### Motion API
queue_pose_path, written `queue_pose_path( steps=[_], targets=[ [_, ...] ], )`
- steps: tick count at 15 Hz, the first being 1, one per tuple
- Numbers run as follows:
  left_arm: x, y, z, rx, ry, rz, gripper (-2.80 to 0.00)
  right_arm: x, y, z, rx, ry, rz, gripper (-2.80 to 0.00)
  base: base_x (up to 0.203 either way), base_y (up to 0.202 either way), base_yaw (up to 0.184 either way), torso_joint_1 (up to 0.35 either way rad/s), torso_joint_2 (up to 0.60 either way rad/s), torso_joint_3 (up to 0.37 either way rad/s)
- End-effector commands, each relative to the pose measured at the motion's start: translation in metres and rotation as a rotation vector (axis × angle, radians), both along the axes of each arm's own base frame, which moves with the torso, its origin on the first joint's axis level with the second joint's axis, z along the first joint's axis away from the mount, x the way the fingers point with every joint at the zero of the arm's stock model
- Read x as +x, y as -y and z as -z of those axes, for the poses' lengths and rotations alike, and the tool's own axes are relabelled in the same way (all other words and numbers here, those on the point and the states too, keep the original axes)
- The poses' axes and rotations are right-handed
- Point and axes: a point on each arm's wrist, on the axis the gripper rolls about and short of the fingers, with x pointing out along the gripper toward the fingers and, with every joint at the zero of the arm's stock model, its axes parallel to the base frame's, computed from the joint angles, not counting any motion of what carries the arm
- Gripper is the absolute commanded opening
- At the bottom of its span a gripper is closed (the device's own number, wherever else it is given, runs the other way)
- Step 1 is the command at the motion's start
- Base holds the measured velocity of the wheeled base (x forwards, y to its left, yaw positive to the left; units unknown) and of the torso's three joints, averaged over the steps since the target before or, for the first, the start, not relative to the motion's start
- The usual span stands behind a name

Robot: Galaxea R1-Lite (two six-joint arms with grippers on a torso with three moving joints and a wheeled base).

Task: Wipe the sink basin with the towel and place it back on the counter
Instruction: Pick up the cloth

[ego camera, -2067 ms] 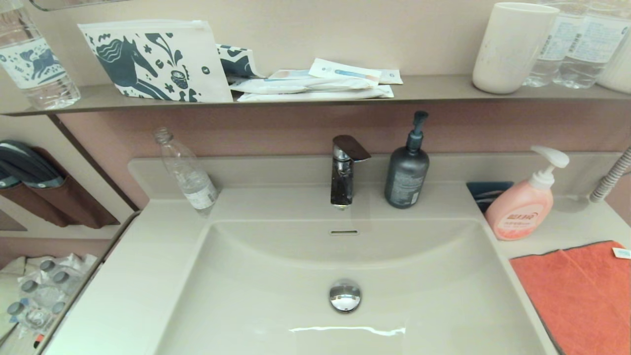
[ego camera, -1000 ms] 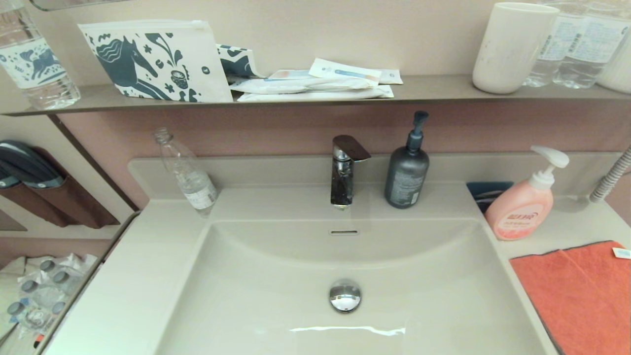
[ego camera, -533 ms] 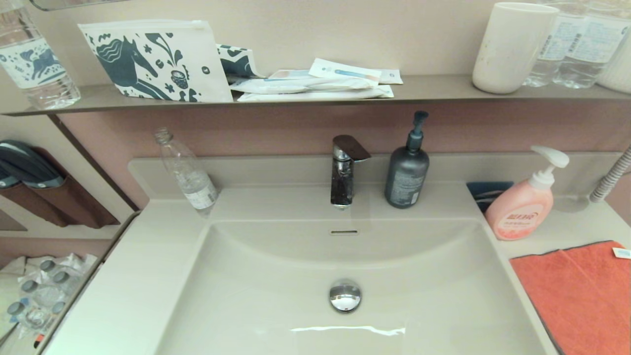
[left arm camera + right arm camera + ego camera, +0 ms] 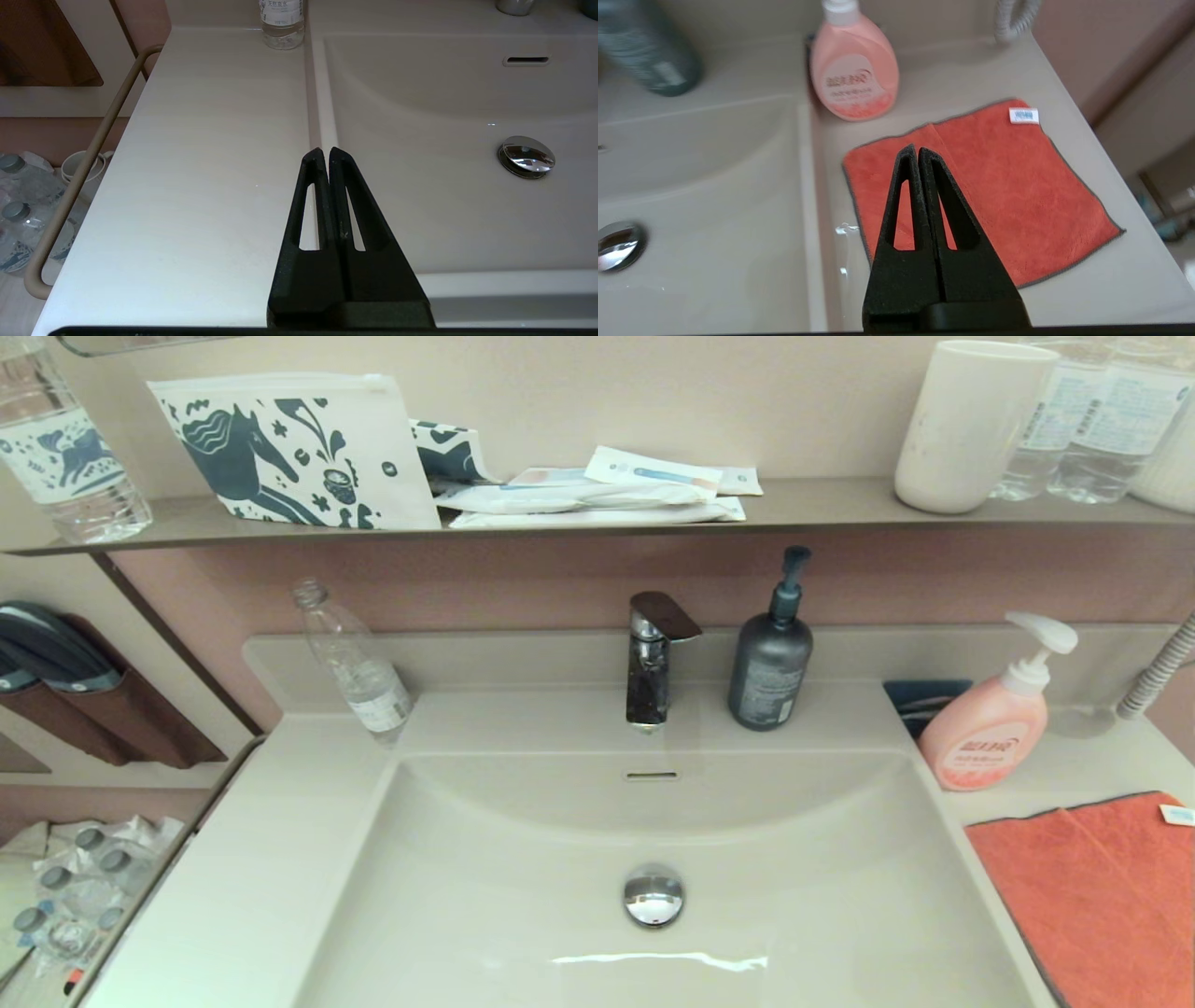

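The orange-coral towel (image 4: 1102,896) lies flat on the counter (image 4: 1074,770) to the right of the sink basin (image 4: 523,859), its white tag (image 4: 1023,115) at a far corner. In the right wrist view the towel (image 4: 1008,186) spreads beneath my right gripper (image 4: 917,150), which hovers shut and empty above the towel's basin-side part. My left gripper (image 4: 325,151) is shut and empty over the basin's left rim, with the counter (image 4: 201,163) on one side of it. The chrome drain stopper (image 4: 653,894) sits mid-basin. Neither gripper shows in the head view.
A pink soap pump bottle (image 4: 991,728) stands just behind the towel. A dark pump bottle (image 4: 771,663) and the faucet (image 4: 652,658) stand at the back ledge. A clear plastic bottle (image 4: 359,672) leans at the back left. A hose (image 4: 1158,672) hangs at the far right.
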Motion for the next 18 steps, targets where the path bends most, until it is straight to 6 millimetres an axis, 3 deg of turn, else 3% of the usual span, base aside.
queue_pose_path(
  steps=[1,3,6,9,14,15,18],
  targets=[
    [0.000,0.000,0.000,0.000,0.000,0.000,-2.80,0.060,0.002,-0.002,0.028,-0.220,0.062,-2.80,0.000,0.000,0.000,0.000,0.00,0.000],
    [0.000,0.000,0.000,0.000,-0.001,0.000,-2.80,0.100,0.008,0.006,0.055,-0.360,0.136,-2.80,0.000,0.000,0.000,0.000,0.00,0.000],
    [0.000,0.000,0.000,0.000,-0.002,0.000,-2.80,0.141,0.018,0.021,0.058,-0.529,0.205,-2.80,0.000,0.000,0.000,0.000,0.00,0.000],
    [0.000,0.000,0.000,0.000,0.000,0.000,-2.80,0.154,0.025,0.027,-0.039,-0.732,0.190,-2.80,0.000,0.000,0.000,0.000,0.00,0.000],
    [0.000,0.000,0.000,0.000,-0.002,0.000,-2.80,0.161,0.042,0.037,-0.147,-0.857,0.190,-2.80,0.000,0.000,0.000,0.000,0.00,0.000],
    [0.000,0.000,0.000,0.000,-0.002,0.000,-2.80,0.162,0.044,0.039,-0.144,-0.868,0.193,0.00,0.000,0.000,0.000,0.000,0.00,0.000],
    [0.000,0.000,0.000,0.000,-0.002,0.000,-2.80,0.160,0.041,0.051,-0.150,-0.923,0.163,0.00,0.000,0.000,0.000,0.000,0.00,0.000]
  ],
)
